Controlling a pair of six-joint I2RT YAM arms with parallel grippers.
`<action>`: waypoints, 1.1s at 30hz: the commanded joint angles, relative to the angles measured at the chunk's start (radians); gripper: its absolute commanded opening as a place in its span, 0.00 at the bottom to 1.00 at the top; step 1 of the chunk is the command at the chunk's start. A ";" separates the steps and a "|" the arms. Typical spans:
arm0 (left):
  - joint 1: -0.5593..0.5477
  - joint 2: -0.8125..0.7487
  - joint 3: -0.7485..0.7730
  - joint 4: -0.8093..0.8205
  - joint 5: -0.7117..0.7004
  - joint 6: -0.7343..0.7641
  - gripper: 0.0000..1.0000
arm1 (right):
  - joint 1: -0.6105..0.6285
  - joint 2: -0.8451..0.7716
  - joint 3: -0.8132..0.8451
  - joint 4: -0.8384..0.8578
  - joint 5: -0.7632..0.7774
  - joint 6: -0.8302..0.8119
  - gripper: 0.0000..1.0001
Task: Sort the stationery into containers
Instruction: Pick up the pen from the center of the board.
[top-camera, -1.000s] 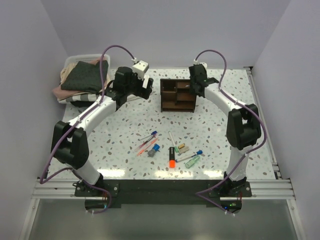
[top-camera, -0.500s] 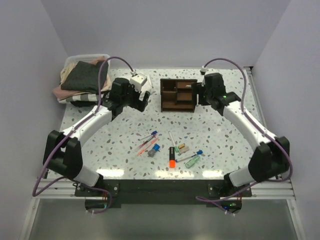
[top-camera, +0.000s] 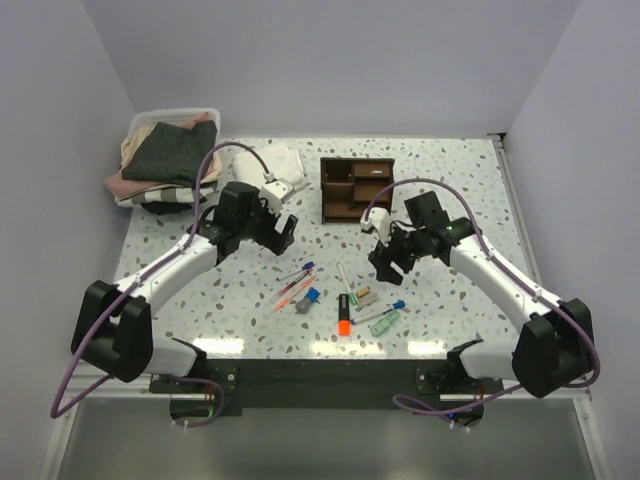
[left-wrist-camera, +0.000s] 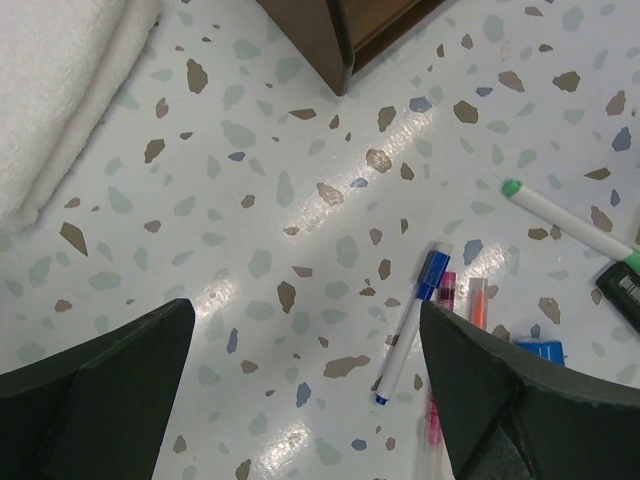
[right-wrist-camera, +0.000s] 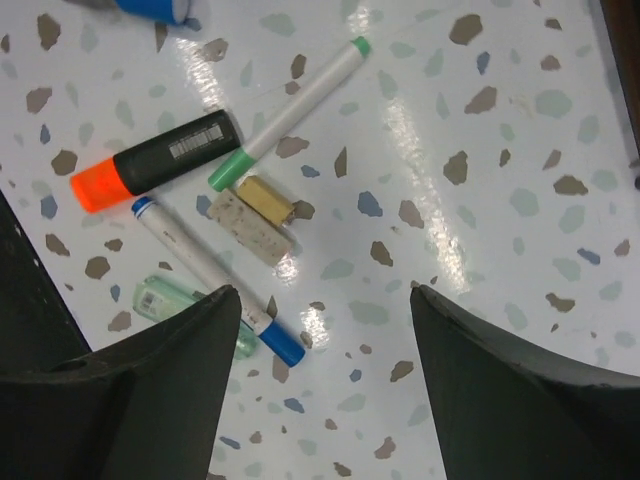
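The stationery lies in a loose cluster at the front middle: a blue-capped white pen (left-wrist-camera: 410, 325), red pens (top-camera: 290, 292), a blue bit (top-camera: 308, 298), a green-tipped white pen (right-wrist-camera: 290, 110), an orange-black highlighter (right-wrist-camera: 160, 160), tan bits (right-wrist-camera: 262, 200), a blue-capped marker (right-wrist-camera: 205, 275) and a green bit (right-wrist-camera: 160, 297). The dark brown organiser (top-camera: 357, 190) stands behind them. My left gripper (left-wrist-camera: 305, 310) hangs open just behind the pens. Just behind the tan bits and the marker, my right gripper (right-wrist-camera: 322, 295) is open. Neither holds anything.
A white bin (top-camera: 172, 112) of folded cloths stands at the back left. A folded white cloth (top-camera: 282, 160) lies on the table beside it, left of the organiser. Purple cables loop over both arms. Walls close off the left, back and right.
Both arms have swung from beside the organiser toward me, down to the stationery cluster. The right gripper has left the organiser, its jaws wider apart.
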 joint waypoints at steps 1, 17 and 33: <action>-0.003 -0.060 -0.041 0.009 0.036 0.015 1.00 | 0.023 0.065 0.105 -0.087 -0.101 -0.255 0.72; -0.049 0.070 0.086 -0.241 0.071 0.036 0.82 | 0.121 0.169 0.229 -0.091 -0.104 -0.208 0.75; -0.150 0.280 0.218 -0.261 0.005 0.035 0.65 | 0.145 0.026 0.091 -0.015 -0.015 -0.209 0.73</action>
